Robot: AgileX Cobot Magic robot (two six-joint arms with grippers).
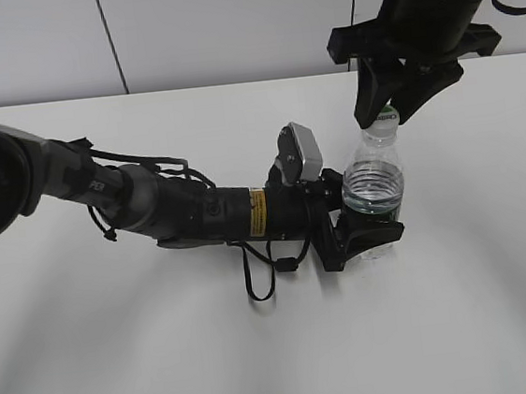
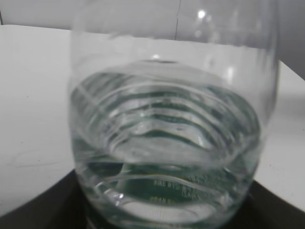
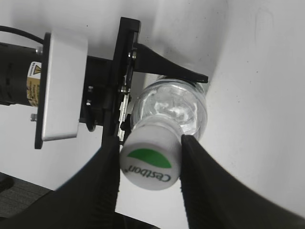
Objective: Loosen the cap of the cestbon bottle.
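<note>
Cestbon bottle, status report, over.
Left gripper clamps bottle upright. Right gripper fingers flank cap, contact looks made. Nothing in the way.

Plain white table [image 1: 500,304] under soft, even light — pale panelled wall [image 1: 226,27] behind, two dark vertical seams

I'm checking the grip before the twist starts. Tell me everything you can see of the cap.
The cap is a small round white screw cap, plastic by its look, with a green half-moon and the word Cestbon printed on its top. It sits on the neck of the upright cestbon bottle. The right pincer straddles it from above, one dark finger against each side. Whether it is already loosened cannot be told.
</note>
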